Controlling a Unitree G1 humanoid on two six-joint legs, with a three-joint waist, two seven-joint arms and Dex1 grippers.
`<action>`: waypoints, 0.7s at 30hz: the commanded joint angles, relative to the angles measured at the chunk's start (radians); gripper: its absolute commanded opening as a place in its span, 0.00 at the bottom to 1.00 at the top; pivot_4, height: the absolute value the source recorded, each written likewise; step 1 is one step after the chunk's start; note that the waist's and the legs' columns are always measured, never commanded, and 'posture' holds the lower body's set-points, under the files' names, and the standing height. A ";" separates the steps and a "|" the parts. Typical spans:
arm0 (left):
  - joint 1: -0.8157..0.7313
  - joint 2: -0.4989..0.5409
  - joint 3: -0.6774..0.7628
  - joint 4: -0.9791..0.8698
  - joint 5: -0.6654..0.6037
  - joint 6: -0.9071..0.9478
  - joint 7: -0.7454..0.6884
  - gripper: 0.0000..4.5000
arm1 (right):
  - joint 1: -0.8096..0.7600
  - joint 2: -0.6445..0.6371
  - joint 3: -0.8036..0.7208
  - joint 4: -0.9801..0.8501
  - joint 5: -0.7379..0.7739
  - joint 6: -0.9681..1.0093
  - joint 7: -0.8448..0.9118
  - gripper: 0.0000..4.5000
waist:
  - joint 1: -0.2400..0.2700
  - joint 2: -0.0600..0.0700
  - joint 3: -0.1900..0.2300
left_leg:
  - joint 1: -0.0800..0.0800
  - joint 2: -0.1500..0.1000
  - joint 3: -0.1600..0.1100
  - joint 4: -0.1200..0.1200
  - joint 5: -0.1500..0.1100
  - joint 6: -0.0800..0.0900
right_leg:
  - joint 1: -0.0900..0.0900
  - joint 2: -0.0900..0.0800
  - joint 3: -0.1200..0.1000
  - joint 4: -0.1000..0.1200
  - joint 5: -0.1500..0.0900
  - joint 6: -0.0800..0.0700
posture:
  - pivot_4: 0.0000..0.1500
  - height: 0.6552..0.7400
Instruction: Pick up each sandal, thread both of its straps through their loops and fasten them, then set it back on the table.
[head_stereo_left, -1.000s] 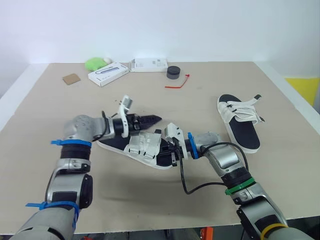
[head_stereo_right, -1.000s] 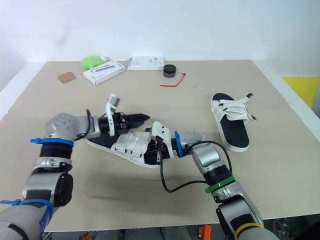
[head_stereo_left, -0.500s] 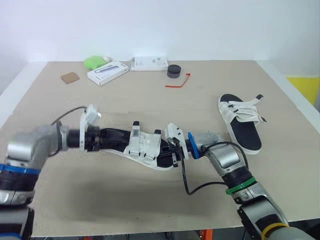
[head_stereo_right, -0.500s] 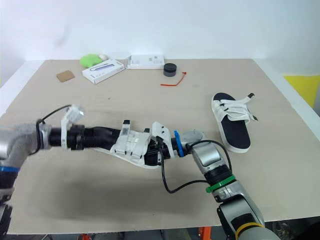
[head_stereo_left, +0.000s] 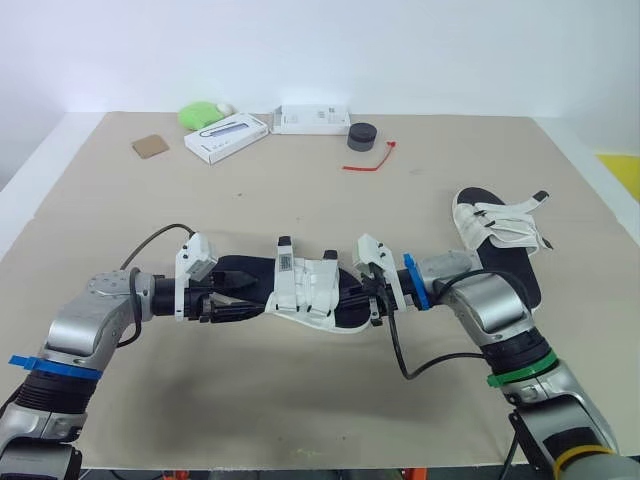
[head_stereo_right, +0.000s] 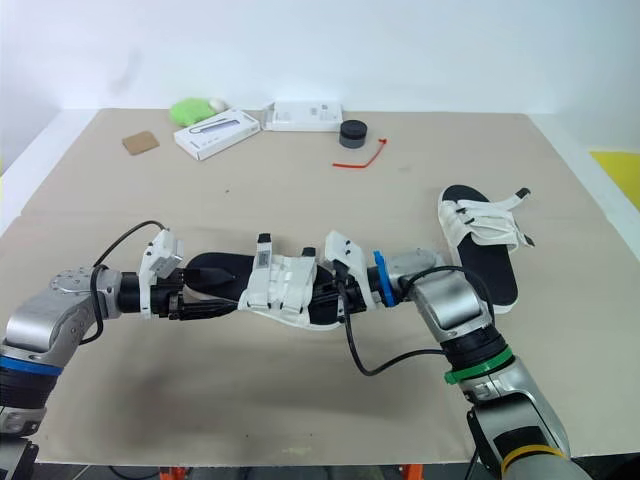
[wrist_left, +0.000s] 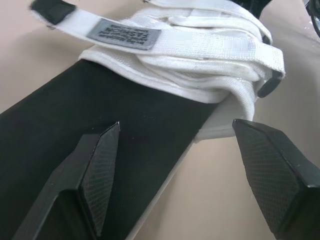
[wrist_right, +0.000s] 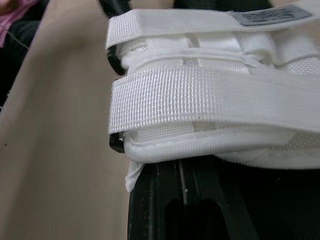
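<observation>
Here, the grey label (wrist_left: 124, 34) on the sandal (head_stereo_left: 300, 295) is unreadable.

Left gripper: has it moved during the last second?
Yes. Judged against the white box, the left gripper has swung toward the robot and to its left, from beside the near sandal's straps to that sandal's left end.

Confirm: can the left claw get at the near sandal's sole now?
Likely yes: the left claw is open, its fingers straddling the sole edge of the near sandal, with nothing between.
</observation>
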 joint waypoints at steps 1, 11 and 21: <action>0.023 -0.013 -0.030 -0.029 0.018 -0.007 -0.003 0.83 | -0.054 -0.039 -0.050 -0.071 0.001 0.031 -0.035 0.00 | 0.000 0.000 0.000 | 0.000 0.000 0.000 0.000 0.000 0.000 | 0.000 0.000 0.000 0.000 0.000 0.000 | 1.00 1.00; 0.009 -0.047 -0.012 -0.094 0.001 -0.018 0.025 0.83 | -0.005 -0.289 -0.209 -0.196 0.119 0.086 0.037 0.00 | 0.002 0.002 0.001 | -0.001 -0.001 0.000 0.001 -0.002 0.003 | 0.000 -0.001 0.000 0.000 0.000 -0.001 | 1.00 1.00; -0.013 -0.102 -0.153 0.005 0.203 -0.249 0.024 0.83 | 0.124 -0.354 -0.395 -0.373 0.265 0.136 -0.034 0.00 | 0.004 0.003 0.002 | 0.000 -0.001 0.000 0.005 -0.002 0.003 | 0.003 -0.001 0.000 0.001 0.000 0.000 | 1.00 1.00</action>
